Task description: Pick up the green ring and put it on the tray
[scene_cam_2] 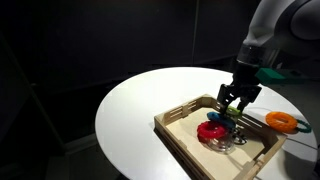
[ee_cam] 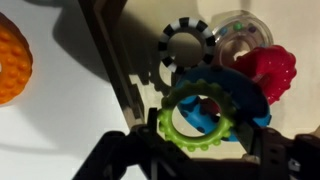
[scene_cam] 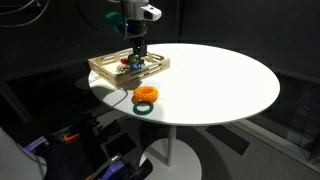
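The green ring (ee_cam: 178,132), pale yellow-green with a bumpy rim, sits between my gripper's (ee_cam: 198,128) two dark fingers in the wrist view, and both fingers touch its sides. It hangs just over a blue ring (ee_cam: 255,105) inside the light-wood tray (ee_cam: 110,50). In both exterior views the gripper (scene_cam: 137,58) (scene_cam_2: 238,100) is low over the tray (scene_cam: 105,68) (scene_cam_2: 185,130).
The tray also holds a red ring (ee_cam: 268,70) (scene_cam_2: 212,131), a black ring (ee_cam: 185,42) and a clear ring (ee_cam: 240,35). A thick orange ring (scene_cam: 146,94) (scene_cam_2: 281,121) lies beside a dark green ring (scene_cam: 145,108) on the round white table (scene_cam: 220,80), outside the tray.
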